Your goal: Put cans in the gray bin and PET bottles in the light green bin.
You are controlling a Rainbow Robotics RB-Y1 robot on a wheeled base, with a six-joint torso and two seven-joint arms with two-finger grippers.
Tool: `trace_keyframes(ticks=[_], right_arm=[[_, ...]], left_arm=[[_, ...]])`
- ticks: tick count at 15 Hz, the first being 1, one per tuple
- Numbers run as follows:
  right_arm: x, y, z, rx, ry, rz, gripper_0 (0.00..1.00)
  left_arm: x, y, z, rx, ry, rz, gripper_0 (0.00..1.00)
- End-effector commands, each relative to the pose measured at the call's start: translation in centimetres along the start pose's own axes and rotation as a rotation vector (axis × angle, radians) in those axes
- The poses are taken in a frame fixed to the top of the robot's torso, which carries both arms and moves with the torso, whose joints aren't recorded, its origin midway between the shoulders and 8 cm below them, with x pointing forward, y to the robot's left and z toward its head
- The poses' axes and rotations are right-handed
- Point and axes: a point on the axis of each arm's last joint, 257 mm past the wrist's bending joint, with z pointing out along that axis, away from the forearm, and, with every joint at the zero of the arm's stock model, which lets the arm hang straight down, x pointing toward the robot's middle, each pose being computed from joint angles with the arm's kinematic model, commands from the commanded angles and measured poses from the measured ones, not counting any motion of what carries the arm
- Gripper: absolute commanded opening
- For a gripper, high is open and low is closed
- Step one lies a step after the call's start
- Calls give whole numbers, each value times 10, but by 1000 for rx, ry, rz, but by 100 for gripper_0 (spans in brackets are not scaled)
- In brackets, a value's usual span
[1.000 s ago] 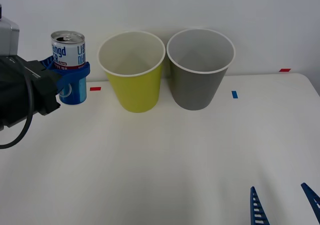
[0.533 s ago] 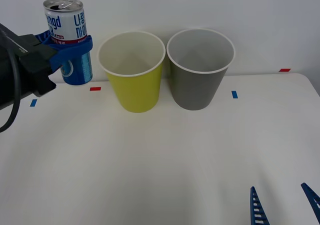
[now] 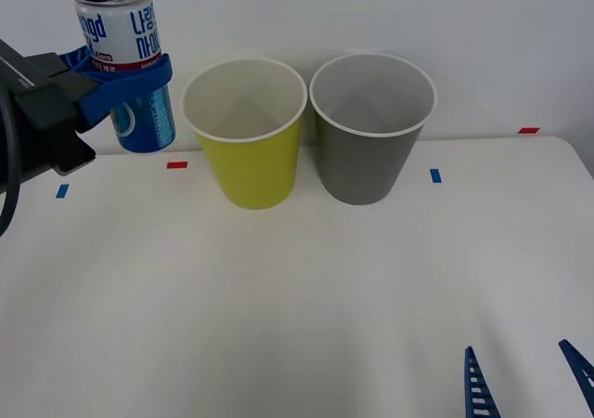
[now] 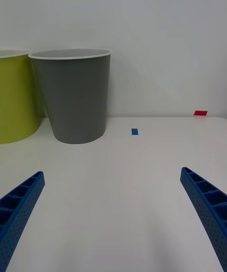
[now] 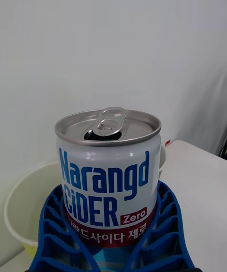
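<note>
I have the left gripper (image 3: 125,76) up in the air to the left of the light green bin (image 3: 246,135), its blue fingers (image 5: 163,225) pinching the can (image 3: 123,60) around the middle. The can stands upright, well clear of the table (image 3: 297,279), with its silver top above the level of the light green bin's rim and its pull tab opened. From the left wrist camera I read "Narangd Cider Zero" on the can's white band, and part of the light green bin's rim sits behind it.

The gray bin (image 3: 371,125) stands just beside the light green bin on its right, both upright at the far edge of the table against the wall.

My right gripper (image 3: 524,381) waits low over the near edge of the table, well apart from the light green bin, its 2 fingers (image 4: 21,203) spread wide with nothing between them.
</note>
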Motion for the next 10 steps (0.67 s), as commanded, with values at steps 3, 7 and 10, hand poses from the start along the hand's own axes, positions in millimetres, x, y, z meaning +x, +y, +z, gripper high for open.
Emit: trace_keyframes(ticks=[3,7,10], right_arm=[[0,0,0,0,0,0,100],[0,0,0,0,0,0,100],[0,0,0,0,0,0,100]], left_arm=[[-31,-10,24,64,-50,54,0],[-37,-5,60,107,-54,36,0],[-36,-10,89,108,-57,57,0]])
